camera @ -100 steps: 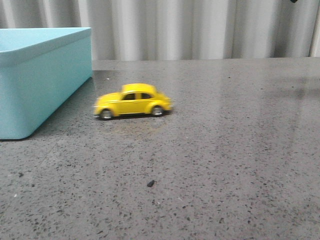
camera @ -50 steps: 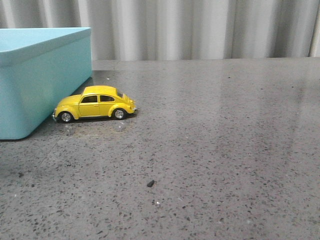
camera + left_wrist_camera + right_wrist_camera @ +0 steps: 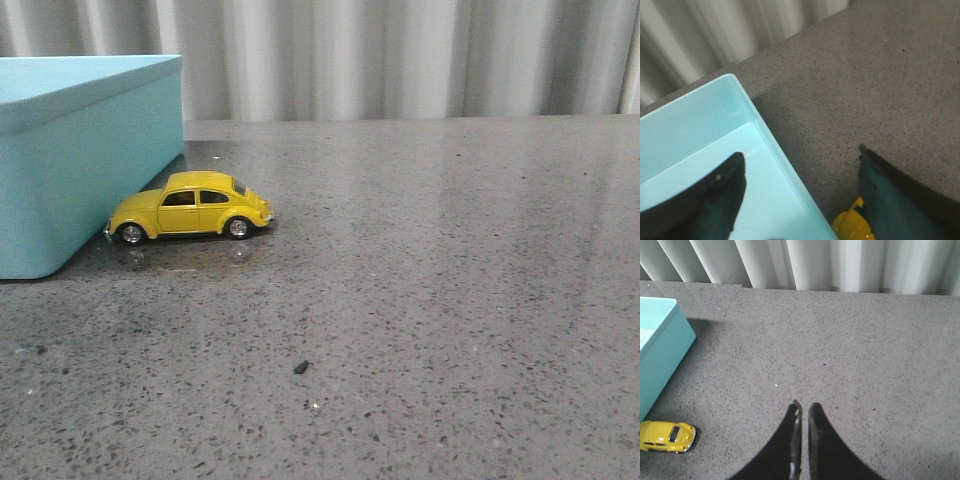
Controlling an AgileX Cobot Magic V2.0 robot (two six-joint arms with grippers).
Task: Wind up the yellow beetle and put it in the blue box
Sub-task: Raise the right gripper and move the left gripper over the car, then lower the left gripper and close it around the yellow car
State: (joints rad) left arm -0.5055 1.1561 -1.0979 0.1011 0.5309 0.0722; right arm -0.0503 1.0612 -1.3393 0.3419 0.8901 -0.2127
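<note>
The yellow beetle (image 3: 189, 208) sits on the tabletop (image 3: 430, 300), nose against the blue box (image 3: 85, 160). Probably light, rigid, glossy; grip its flanks. Left fingers (image 3: 725, 195) apart, right fingers (image 3: 792, 430) together.

Yellow beetle (image 3: 189, 206): glossy painted body, dark shiny windows, bright silver hubcaps, chrome-looking bumpers. Blue box (image 3: 80, 150): smooth plain walls, plastic look, soft satin sheen, no texture. Counter (image 3: 420, 300): grey speckled stone-like top, polished enough to show a faint reflection under the car. Curtain (image 3: 400, 55) behind: pale pleated cloth, matt. Left gripper (image 3: 800, 195) and right gripper (image 3: 802, 412): dark smooth finish, plastic look.
</note>
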